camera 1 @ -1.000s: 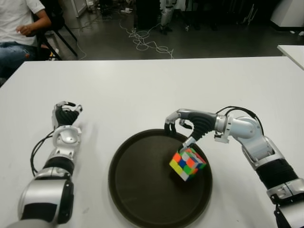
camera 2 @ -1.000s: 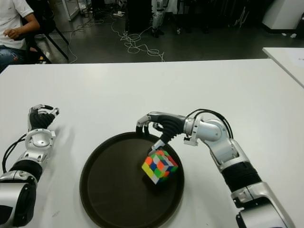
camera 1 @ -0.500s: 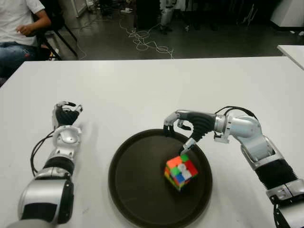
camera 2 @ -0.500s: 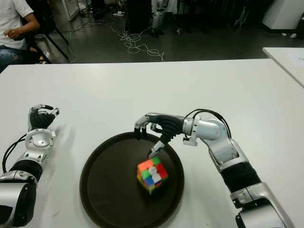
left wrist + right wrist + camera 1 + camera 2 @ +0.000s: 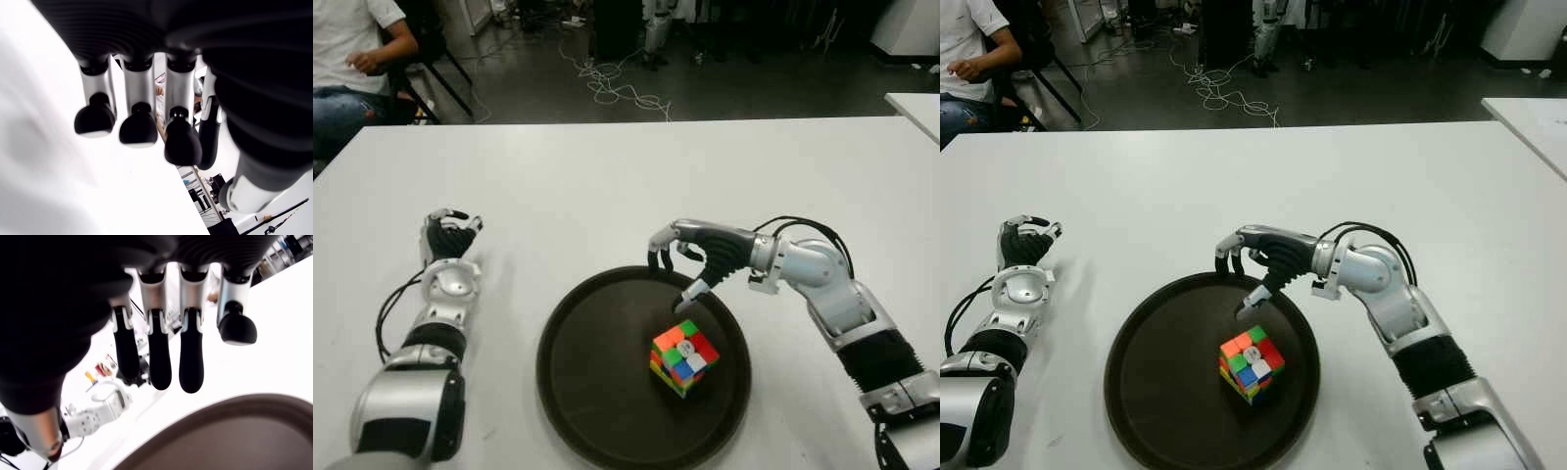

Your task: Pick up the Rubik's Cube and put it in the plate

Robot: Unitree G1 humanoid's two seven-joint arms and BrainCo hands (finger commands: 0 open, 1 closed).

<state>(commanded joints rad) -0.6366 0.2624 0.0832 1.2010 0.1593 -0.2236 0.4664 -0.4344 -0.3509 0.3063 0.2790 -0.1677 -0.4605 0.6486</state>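
The Rubik's Cube (image 5: 684,356) is checkered in orange, green, red, blue and yellow; the plate (image 5: 597,382) is dark brown, the table (image 5: 607,186) plain white.

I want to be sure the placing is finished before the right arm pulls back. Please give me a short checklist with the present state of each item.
1. Multicoloured Rubik's Cube lies inside the round dark brown plate: ok.
2. Right hand holds nothing, fingers relaxed: ok.
3. Right hand is clear of the cube, above the plate's far rim: ok.
4. Cube sits flat, not on an edge: ok.
5. Left hand is beside the plate on its left, on the white table, out of the way: ok.
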